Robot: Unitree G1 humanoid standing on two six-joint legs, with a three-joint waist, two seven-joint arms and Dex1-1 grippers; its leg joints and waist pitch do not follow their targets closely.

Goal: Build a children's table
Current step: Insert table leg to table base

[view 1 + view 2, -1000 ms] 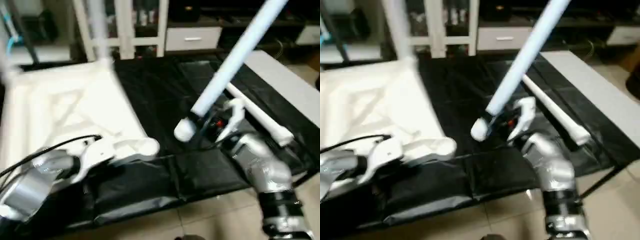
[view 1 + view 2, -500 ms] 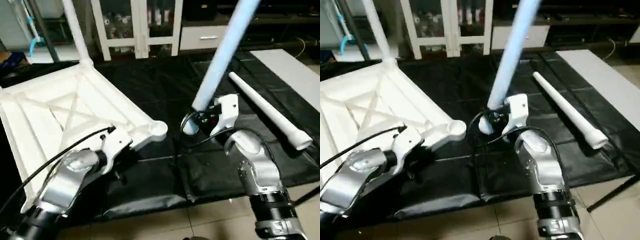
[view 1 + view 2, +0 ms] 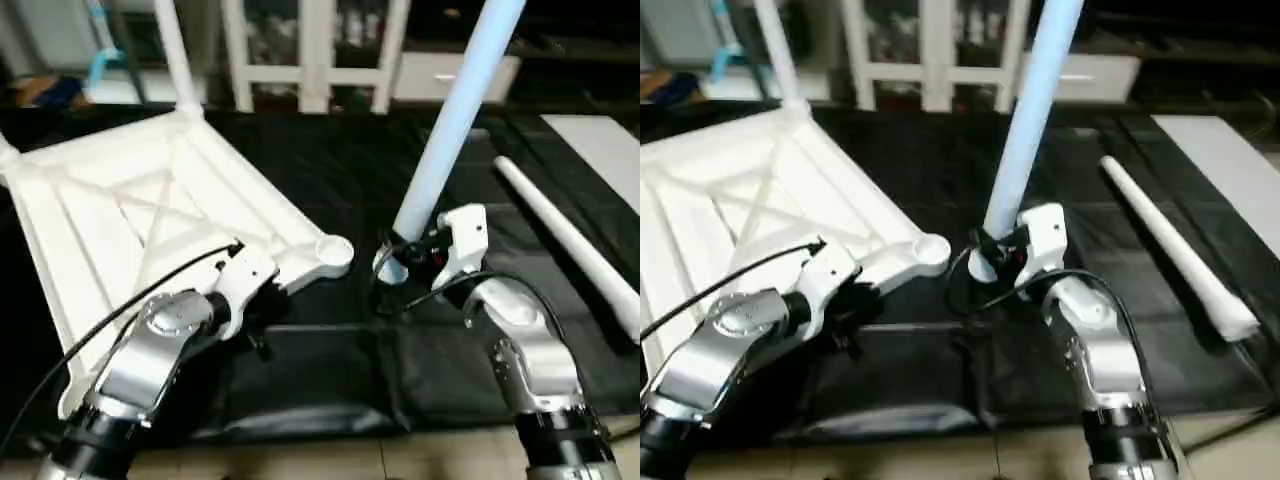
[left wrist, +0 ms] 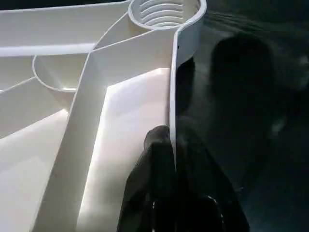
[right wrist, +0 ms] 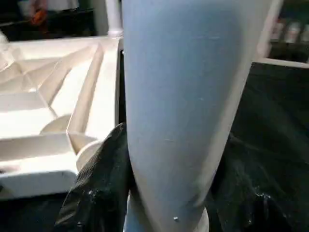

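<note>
Leg (image 3: 455, 120), clamped in the right pincer (image 3: 405, 258), wants its threaded end squared over the socket (image 3: 333, 251) while the left pincer (image 4: 171, 145), pinched on the top's rim (image 4: 173, 87), steadies it.

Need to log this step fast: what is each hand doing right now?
Left hand: closed, pinching the side rim of the table top.
Right hand: gripping a table leg near its lower end, held upright.
</note>
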